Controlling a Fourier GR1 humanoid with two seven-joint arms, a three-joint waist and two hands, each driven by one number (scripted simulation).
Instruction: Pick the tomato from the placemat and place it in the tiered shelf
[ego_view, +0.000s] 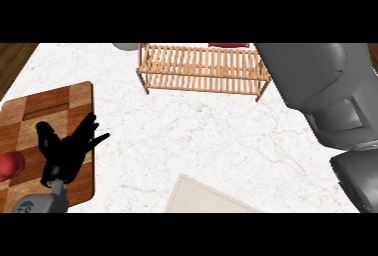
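Observation:
The wooden tiered shelf (201, 67) stands at the back of the marble counter, its slatted top bare. A pale beige placemat (205, 198) shows at the lower edge with nothing on its visible part. A red round thing (9, 165) that could be the tomato lies at the far left on a checkered wooden board (52, 107), partly cut off. Another dark red thing (228, 45) peeks out behind the shelf at the top edge. My left hand (65, 148) rests open over the board, fingers up. My right forearm (317, 85) rises along the right side; its hand is out of view.
A grey object (125, 46) sits at the top edge, left of the shelf. Brown floor (15, 55) shows beyond the counter's left edge. White marble counter (192, 130) lies between the shelf and the placemat.

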